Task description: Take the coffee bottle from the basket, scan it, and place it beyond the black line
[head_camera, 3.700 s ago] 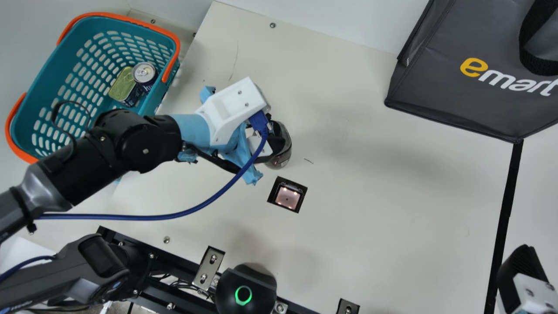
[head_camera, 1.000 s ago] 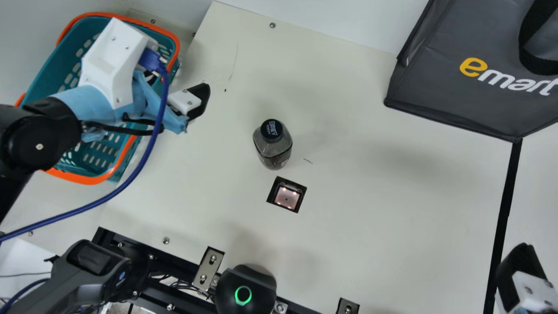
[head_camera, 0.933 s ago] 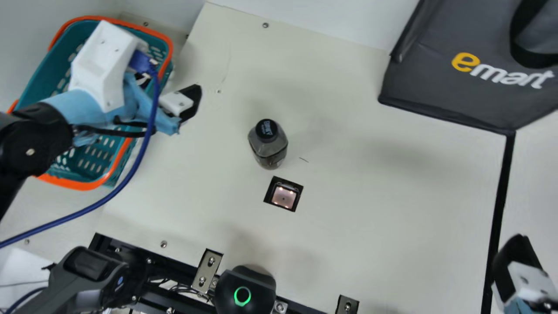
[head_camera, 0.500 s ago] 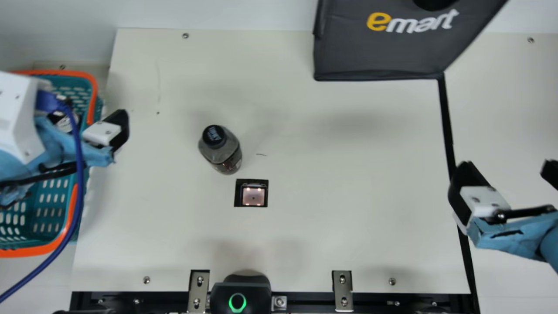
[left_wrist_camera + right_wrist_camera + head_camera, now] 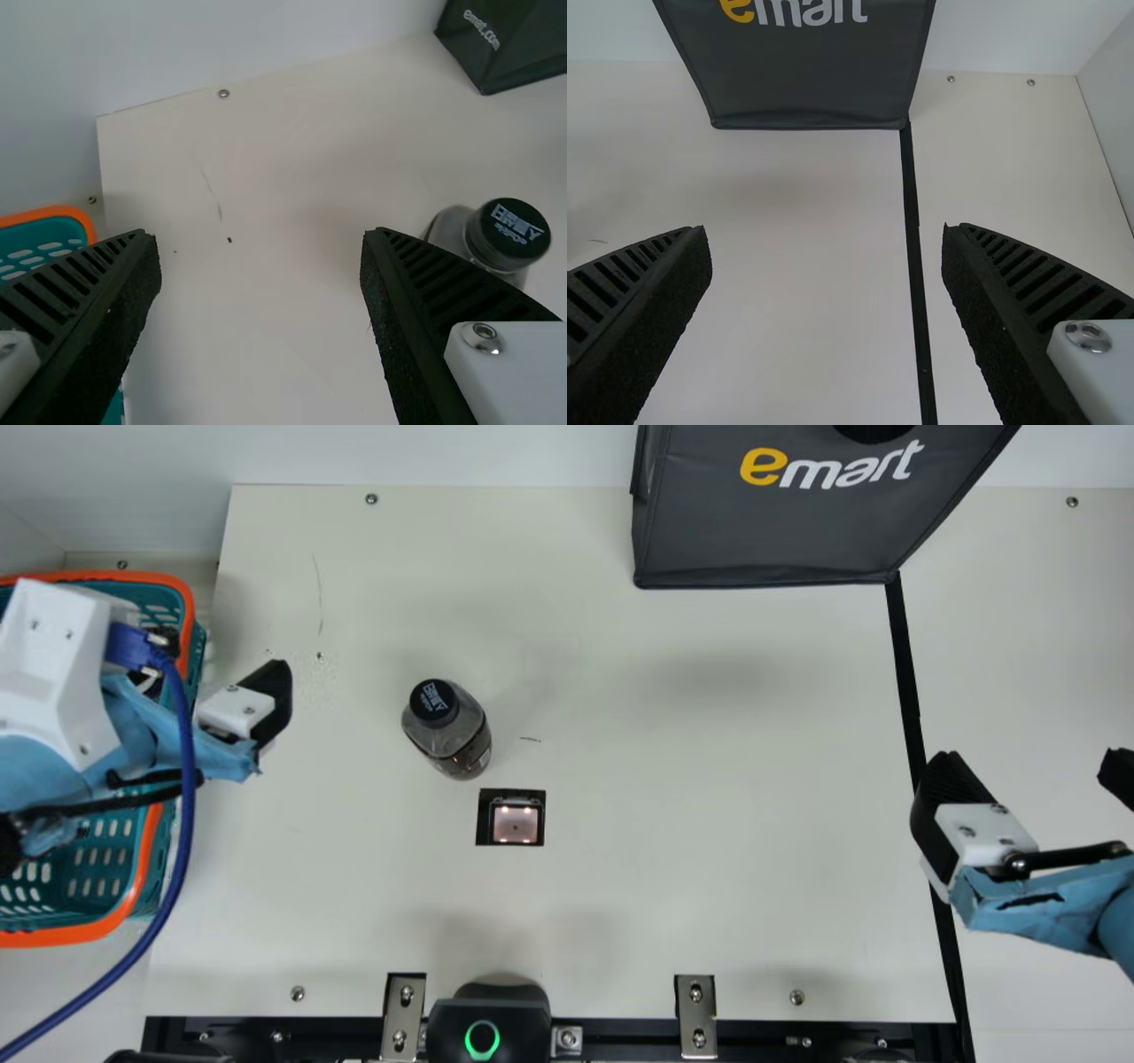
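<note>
The left end effector, spread wide and gripping nothing, is over the edge of the basket; next, the coffee bottle stands upright on the table (near the scanner); then the right end effector gapes, empty, above the black line

The black, rib-fingered left end effector is parted pretty wide, and a chunky white plastic housing is mounted by its light-blue-wrapped wrist. The black, rib-fingered right end effector is spread wide too, tbh, with crinkly light blue wrapping wound behind its white finger mount.
</note>
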`<act>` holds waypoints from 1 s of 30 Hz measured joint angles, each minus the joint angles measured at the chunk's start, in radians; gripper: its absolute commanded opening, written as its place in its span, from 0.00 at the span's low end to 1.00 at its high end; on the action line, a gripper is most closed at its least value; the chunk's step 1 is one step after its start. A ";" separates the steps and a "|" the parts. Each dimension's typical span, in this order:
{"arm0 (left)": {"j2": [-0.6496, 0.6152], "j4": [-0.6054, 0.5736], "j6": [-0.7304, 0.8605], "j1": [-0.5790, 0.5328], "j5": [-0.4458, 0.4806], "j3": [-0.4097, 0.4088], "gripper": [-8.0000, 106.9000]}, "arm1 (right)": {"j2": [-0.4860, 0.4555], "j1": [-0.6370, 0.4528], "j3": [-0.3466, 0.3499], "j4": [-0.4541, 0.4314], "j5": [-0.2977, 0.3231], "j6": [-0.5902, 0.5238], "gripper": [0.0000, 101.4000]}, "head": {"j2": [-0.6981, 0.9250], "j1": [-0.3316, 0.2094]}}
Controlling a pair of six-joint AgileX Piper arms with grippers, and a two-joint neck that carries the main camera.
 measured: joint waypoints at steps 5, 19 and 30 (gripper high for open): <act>-0.010 0.045 -0.054 -0.062 0.007 0.005 0.85 | 0.000 0.000 0.000 0.000 0.000 0.000 0.90 | 0.000 0.000; 0.040 0.204 -0.281 -0.280 0.086 -0.081 0.85 | 0.000 0.000 0.000 0.000 0.000 0.000 0.90 | 0.000 0.002; 0.113 0.312 -0.433 -0.436 0.125 -0.132 0.85 | 0.000 0.000 0.000 0.000 0.000 0.000 0.90 | 0.000 0.000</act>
